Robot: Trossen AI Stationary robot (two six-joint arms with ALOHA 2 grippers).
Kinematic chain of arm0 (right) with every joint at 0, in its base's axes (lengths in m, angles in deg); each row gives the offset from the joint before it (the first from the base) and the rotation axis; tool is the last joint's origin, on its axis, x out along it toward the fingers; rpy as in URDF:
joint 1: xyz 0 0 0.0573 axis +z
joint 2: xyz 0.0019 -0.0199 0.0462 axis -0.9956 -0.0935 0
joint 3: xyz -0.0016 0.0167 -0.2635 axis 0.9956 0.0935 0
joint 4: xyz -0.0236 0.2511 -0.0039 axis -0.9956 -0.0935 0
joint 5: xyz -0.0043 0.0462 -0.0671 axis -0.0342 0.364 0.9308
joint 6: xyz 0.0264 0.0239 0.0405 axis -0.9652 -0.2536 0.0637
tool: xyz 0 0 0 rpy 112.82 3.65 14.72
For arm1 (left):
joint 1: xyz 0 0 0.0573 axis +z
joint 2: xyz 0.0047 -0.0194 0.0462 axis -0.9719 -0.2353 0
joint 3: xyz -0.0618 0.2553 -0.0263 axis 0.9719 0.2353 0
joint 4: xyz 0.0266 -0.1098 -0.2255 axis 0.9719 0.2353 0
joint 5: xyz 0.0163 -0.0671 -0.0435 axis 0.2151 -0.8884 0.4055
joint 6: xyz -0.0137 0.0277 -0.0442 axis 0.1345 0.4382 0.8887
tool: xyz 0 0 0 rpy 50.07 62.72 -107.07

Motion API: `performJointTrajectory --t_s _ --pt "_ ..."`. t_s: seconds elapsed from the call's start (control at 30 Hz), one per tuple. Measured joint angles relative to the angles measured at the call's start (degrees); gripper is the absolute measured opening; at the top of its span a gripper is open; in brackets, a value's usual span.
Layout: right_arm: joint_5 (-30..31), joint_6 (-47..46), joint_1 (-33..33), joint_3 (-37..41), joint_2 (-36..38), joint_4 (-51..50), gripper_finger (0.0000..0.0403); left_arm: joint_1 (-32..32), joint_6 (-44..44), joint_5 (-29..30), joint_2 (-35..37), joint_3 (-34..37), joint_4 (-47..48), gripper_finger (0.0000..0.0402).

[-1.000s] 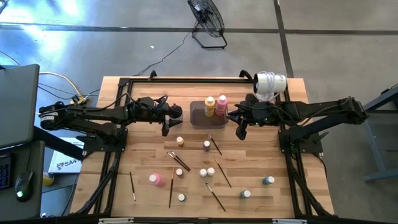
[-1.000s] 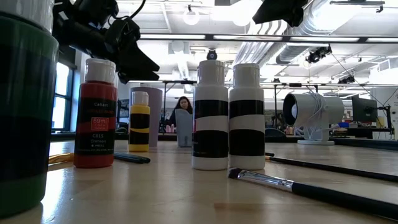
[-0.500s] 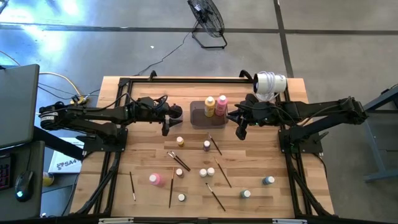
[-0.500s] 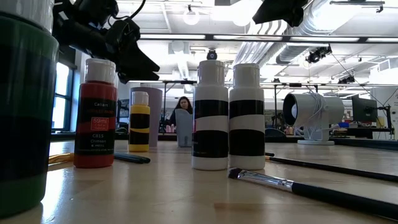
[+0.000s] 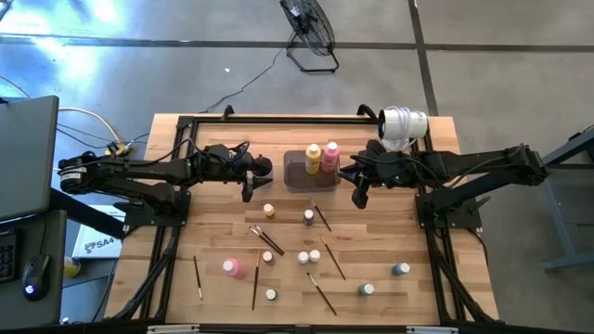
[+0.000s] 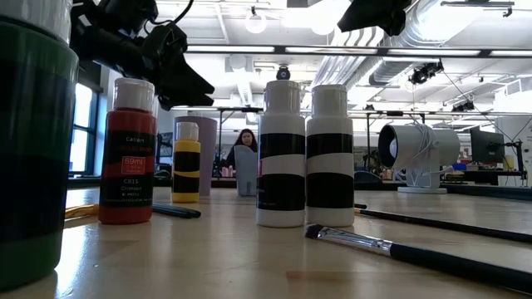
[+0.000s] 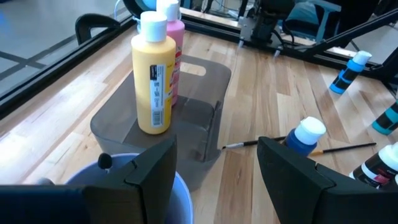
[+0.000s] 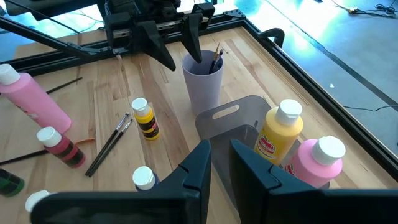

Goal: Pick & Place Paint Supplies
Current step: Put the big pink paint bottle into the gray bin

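A yellow bottle (image 5: 313, 156) and a pink bottle (image 5: 331, 156) stand upright in the dark grey tray (image 5: 297, 176). Beside the tray stands a purple cup (image 8: 203, 78) with brushes in it. Several small bottles, among them a pink one (image 5: 232, 267), and thin brushes (image 5: 332, 258) lie scattered on the near half of the table. My left gripper (image 7: 217, 168) hangs open just above the cup's rim (image 7: 124, 177); whether a finger touches the rim, I cannot tell. My right gripper (image 8: 221, 165) hovers over the tray's right end, fingers almost together, with nothing between them.
A white lamp-like device (image 5: 404, 122) sits at the table's far right corner. A black frame (image 5: 278, 118) runs along the far edge. In the low view, a red bottle (image 6: 126, 154) and two black-and-white bottles (image 6: 281, 154) stand and a brush (image 6: 416, 249) lies near the front edge.
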Motion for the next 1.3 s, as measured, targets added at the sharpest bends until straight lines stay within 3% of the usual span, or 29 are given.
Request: performJointTrajectory --t_s 0.7,0.97,1.3 --pt "0.0 0.0 0.0 0.0 0.0 0.0 0.0048 0.0 0.0 3.0 0.0 0.0 -0.1 0.022" --pt "0.0 -1.4 0.0 0.0 0.0 0.0 0.0048 0.0 8.8 3.4 0.0 0.0 -0.8 0.022" --pt "0.0 -1.1 0.0 0.0 0.0 0.0 0.0048 0.0 9.2 4.6 0.0 0.0 -1.3 0.022"
